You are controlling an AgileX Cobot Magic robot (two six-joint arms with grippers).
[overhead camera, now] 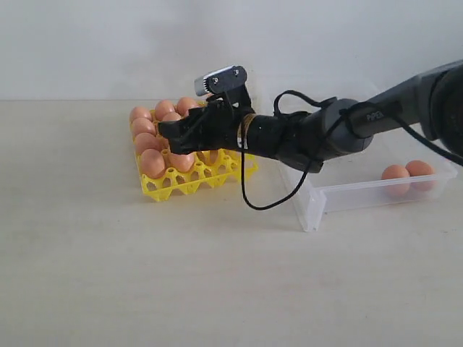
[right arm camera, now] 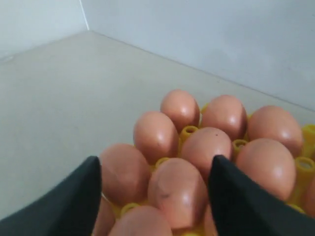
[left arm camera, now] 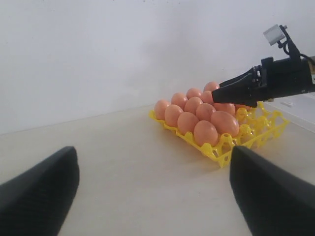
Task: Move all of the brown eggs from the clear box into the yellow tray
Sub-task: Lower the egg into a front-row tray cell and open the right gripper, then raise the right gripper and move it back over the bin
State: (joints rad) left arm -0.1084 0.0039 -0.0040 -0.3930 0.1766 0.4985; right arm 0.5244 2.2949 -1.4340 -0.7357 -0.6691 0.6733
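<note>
Right wrist view: right fingers [right arm camera: 236, 206] spread wide over yellow tray [right arm camera: 189, 132], nothing gripped; one of brown eggs [right arm camera: 177, 191] seated in cup between them, judged about to be picked up, wide gap starting to close
Exterior view: tray placed on desk [overhead camera: 217, 289] just beside clear box [overhead camera: 347, 195], short carry; several cups bare; two eggs seen in box's far end
Left fingers [left arm camera: 39, 191] wide, empty, parked well apart from tray

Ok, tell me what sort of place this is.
Probably a robot test bench: a plain pale tabletop against a blank white wall, holding just the yellow tray, the clear box and brown eggs, with a black robot arm reaching over.
</note>
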